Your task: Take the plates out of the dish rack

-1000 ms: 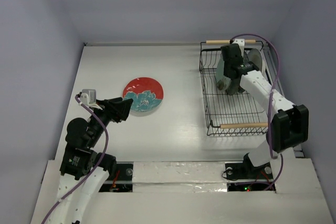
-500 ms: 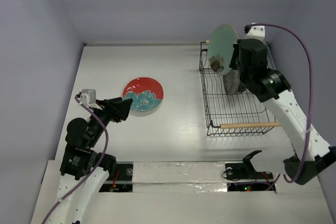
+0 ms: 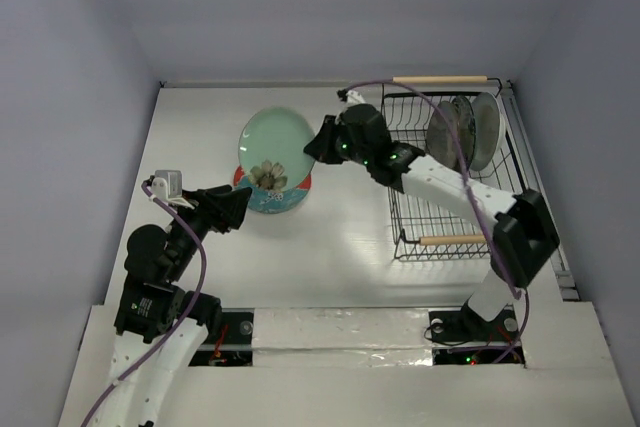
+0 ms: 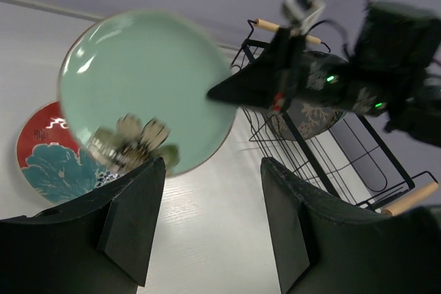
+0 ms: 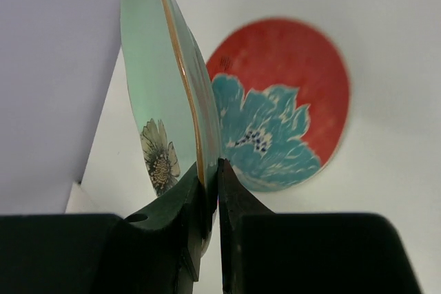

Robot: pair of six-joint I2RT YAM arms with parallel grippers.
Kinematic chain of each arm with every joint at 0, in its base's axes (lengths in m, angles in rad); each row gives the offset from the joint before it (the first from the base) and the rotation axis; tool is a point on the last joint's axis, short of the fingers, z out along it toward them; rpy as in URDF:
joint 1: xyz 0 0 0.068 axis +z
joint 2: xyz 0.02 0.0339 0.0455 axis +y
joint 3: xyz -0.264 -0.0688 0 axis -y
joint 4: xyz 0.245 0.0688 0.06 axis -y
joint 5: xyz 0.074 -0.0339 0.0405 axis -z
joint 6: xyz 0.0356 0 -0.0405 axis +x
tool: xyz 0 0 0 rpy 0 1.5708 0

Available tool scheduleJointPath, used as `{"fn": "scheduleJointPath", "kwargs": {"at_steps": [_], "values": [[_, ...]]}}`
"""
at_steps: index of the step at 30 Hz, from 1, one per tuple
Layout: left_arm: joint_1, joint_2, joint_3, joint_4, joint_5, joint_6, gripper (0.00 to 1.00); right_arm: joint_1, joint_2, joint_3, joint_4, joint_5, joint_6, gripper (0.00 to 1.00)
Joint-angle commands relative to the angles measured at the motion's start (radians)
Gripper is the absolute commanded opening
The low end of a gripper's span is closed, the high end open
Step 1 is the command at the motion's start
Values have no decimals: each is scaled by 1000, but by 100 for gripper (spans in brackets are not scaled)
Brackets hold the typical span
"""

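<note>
My right gripper (image 3: 318, 142) is shut on the rim of the pale green flower plate (image 3: 275, 150) and holds it tilted in the air above the red-and-blue plate (image 3: 285, 194), which lies flat on the table. In the right wrist view the fingers (image 5: 211, 184) pinch the green plate (image 5: 160, 101) edge-on, with the red-and-blue plate (image 5: 289, 101) below. The dish rack (image 3: 450, 172) at the right holds the dark patterned plate (image 3: 448, 132) and a white plate (image 3: 485, 130) upright. My left gripper (image 3: 238, 209) is open and empty, just left of the red-and-blue plate.
The rack's wooden handles (image 3: 440, 79) lie at its far and near ends. In the left wrist view the green plate (image 4: 138, 87), the red-and-blue plate (image 4: 48, 156) and the rack (image 4: 331, 142) show beyond my open fingers. Walls close the table on three sides.
My right gripper lifted the green plate out of the rack and carried it left across the table to above the red-and-blue plate. The left arm has not moved.
</note>
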Motion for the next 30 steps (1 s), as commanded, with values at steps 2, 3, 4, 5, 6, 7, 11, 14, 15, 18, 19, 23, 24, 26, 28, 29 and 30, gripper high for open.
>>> {"fn": "scheduleJointPath", "kwargs": {"at_steps": [2, 3, 4, 5, 6, 7, 11, 14, 15, 18, 19, 23, 24, 26, 28, 29, 30], "values": [[6, -2, -4, 46, 2, 3, 54, 13, 54, 2, 390, -118, 239, 0], [6, -2, -5, 46, 3, 2, 54, 13, 75, -4, 408, -126, 268, 0], [6, -2, -5, 44, 3, 2, 54, 22, 95, -7, 420, -125, 277, 0], [6, -2, -4, 46, 5, 3, 54, 23, 138, -7, 422, -121, 288, 0], [6, -3, -4, 46, 3, 3, 54, 23, 157, -10, 427, -124, 300, 0], [6, -3, -4, 46, 3, 3, 54, 23, 172, -15, 446, -126, 322, 0], [6, -2, -5, 44, 5, 2, 54, 23, 240, -30, 453, -120, 346, 0], [6, -2, -5, 44, 3, 3, 54, 23, 261, -56, 468, -108, 354, 2], [6, -2, -4, 46, 5, 3, 54, 23, 267, -61, 468, -105, 356, 3], [6, 0, -5, 44, 5, 2, 54, 23, 286, -78, 471, -98, 360, 8], [6, 0, -5, 44, 5, 3, 54, 23, 296, -82, 467, -100, 362, 11], [6, -2, -5, 46, 5, 2, 54, 23, 318, -93, 462, -106, 360, 17], [6, -2, -4, 44, 5, 2, 54, 23, 323, -95, 460, -109, 362, 19], [6, -2, -5, 44, 5, 2, 54, 23, 332, -98, 454, -114, 362, 25], [6, -2, -4, 46, 5, 2, 54, 32, 330, -101, 444, -111, 354, 32], [6, -2, -5, 44, 5, 2, 54, 32, 329, -102, 428, -108, 348, 37], [6, -2, -5, 44, 3, 2, 54, 32, 320, -102, 413, -92, 340, 40]]}}
